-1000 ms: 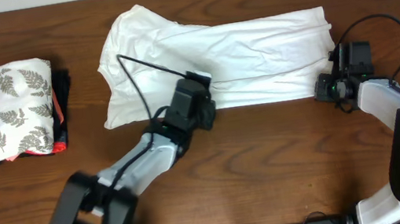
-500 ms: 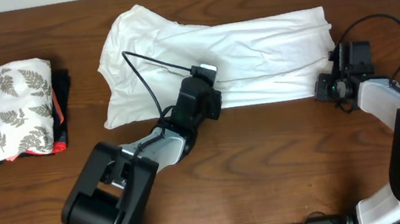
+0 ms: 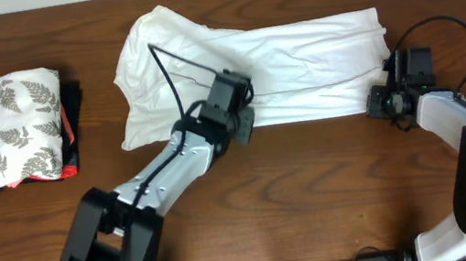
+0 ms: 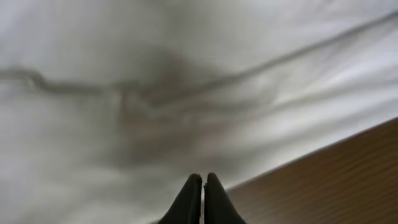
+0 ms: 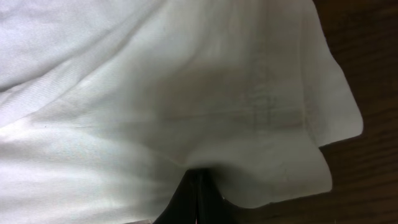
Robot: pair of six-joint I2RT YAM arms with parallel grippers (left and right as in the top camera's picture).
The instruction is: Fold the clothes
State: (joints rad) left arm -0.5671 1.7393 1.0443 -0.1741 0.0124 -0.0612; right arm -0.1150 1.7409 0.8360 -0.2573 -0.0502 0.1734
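Left claw (image 3: 236, 100) has edged a little further onto the white T-shirt (image 3: 296, 56), away from the near worktop edge. Left arm (image 3: 156, 174) has swung with it and is now bent at the elbow. Its cable (image 3: 172, 79) loops higher across the shirt.

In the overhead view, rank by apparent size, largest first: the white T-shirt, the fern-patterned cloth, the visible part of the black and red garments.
1. white T-shirt
2. fern-patterned cloth
3. black and red garments, only an edge showing

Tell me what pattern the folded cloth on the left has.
The folded cloth has grey fern leaves on white; clearest in overhead view.
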